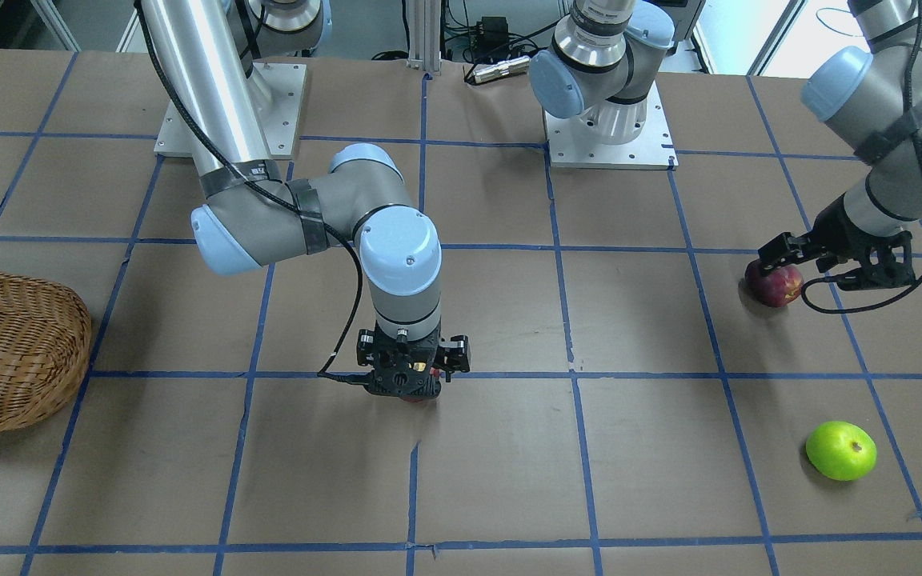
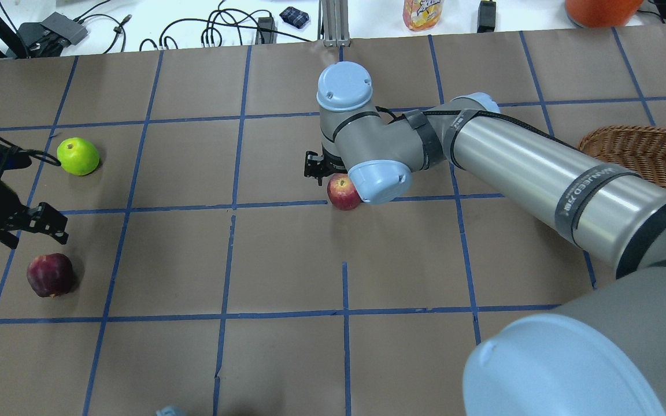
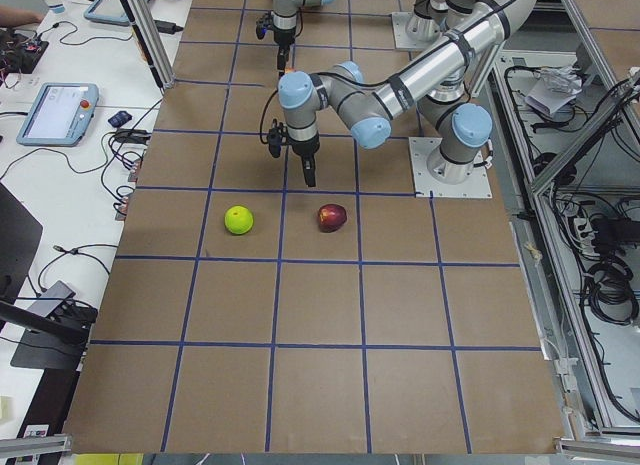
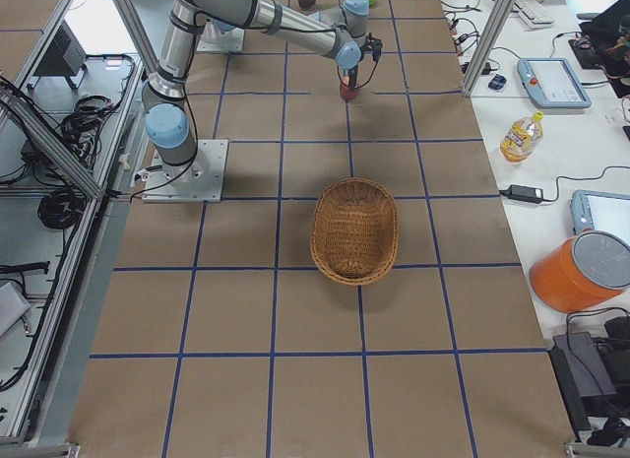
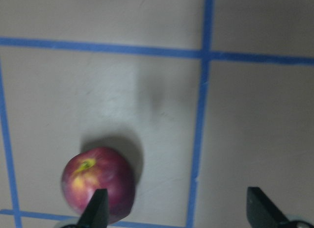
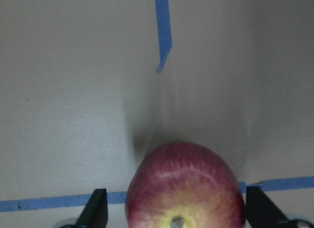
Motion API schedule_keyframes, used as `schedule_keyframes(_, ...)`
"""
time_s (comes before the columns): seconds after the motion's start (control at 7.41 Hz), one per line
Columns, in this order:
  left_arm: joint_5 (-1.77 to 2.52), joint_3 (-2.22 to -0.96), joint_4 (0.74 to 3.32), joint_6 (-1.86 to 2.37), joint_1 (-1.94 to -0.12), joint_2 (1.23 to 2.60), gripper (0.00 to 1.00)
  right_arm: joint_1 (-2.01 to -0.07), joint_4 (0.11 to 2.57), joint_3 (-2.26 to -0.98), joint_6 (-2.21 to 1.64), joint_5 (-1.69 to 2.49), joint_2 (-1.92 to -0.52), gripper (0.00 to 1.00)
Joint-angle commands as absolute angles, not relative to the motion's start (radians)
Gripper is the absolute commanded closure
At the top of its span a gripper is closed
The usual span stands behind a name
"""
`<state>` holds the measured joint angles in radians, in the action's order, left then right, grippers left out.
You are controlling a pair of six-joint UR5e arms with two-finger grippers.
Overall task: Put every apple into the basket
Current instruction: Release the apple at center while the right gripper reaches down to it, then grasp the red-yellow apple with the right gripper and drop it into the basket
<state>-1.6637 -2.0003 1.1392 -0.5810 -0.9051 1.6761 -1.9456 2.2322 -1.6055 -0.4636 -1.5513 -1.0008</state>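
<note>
Your right gripper (image 6: 175,209) points straight down over the red, yellow-streaked apple (image 2: 341,192). Its two fingers (image 6: 97,208) are spread wide. The apple sits on the table (image 1: 637,320) between them, filling most of the gap. The wrist view shows bare table between the fruit and one finger, so the hand straddles the apple and does not grip it. A blue tape line crosses the brown paper right under the fruit.

Your left gripper (image 5: 179,208) hangs tilted over the dark purplish-red apple (image 5: 98,181), and its fingers are parted wide too. In the left wrist view the apple sits off-centre, under one fingertip (image 5: 99,208) and not in the middle of the gap. Most of the space between the fingers shows only paper and a blue tape line. The hand holds nothing, and from the front view its tips sit well above the top of the apple.

The bright green apple (image 1: 841,450) lies on the table well apart from the left gripper, on the side away from the robot's base.

The wicker basket (image 4: 354,231) stands well apart from the right gripper, out toward the robot's right-hand end of the table. The right arm stretches away from it to reach the streaked apple.
</note>
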Motion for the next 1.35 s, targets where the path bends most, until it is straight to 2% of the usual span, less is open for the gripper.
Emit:
schedule_keyframes(0.0,-1.651,-2.025,1.117,-0.634,-0.819,1.71,0.0,-1.953,2.227,-1.606,-0.424,-1.56,-0.982,0.13)
schedule_keyframes(0.13,-1.649,-2.031,1.105,-0.632,-0.819,1.715,0.0,-1.953,2.217,-1.6,-0.419,-1.563,-0.985,0.45)
schedule_keyframes(0.27,-1.626,-2.042,1.06,-0.632,-0.819,1.735,0.0,-1.95,2.207,-1.595,-0.411,-1.565,-0.994,0.54)
schedule_keyframes(0.54,-1.577,-2.06,0.986,-0.63,-0.819,1.79,0.0,-1.855,2.058,-1.597,-0.265,-1.563,-1.127,0.55)
schedule_keyframes(0.81,-1.577,-2.062,0.985,-0.63,-0.819,1.821,0.0,-1.565,1.931,-1.62,0.098,-1.562,-1.237,0.55)
schedule_keyframes(1.08,-1.58,-2.081,0.95,-0.635,-0.818,1.832,0.0,-1.326,1.924,-1.64,0.394,-1.583,-1.262,0.53)
schedule_keyframes(1.21,-1.58,-2.089,0.946,-0.632,-0.818,1.832,0.05,-1.249,1.937,-1.638,0.549,-1.609,-1.261,0.53)
